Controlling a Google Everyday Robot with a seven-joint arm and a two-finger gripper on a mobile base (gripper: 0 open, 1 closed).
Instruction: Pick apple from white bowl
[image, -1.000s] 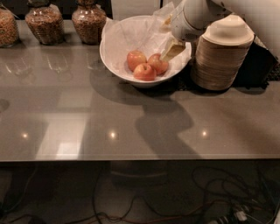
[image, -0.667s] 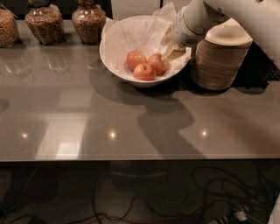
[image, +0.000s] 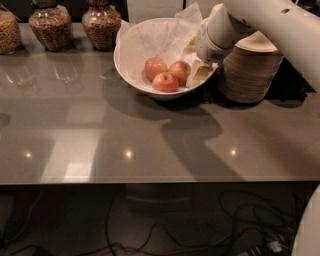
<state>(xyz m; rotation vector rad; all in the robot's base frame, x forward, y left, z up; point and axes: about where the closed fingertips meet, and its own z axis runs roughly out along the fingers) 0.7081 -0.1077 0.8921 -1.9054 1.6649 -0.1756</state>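
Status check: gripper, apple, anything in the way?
Gripper inside white bowl, at its right rim. Apple just left of it, other apples alongside. Crinkled paper and stacked bowls crowd the arm.

Three glass jars (image: 50, 29), stacked beige bowls (image: 250, 75), grey table (image: 150, 140)

Smooth claw (image: 199, 75) in glossy white bowl (image: 118, 64), crinkled paper (image: 150, 36)

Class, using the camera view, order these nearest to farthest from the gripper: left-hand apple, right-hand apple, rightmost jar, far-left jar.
The gripper sits inside the white bowl's right rim.
1. Right-hand apple, just beside it.
2. Left-hand apple, further left.
3. Rightmost jar, back left.
4. Far-left jar, table's left edge.
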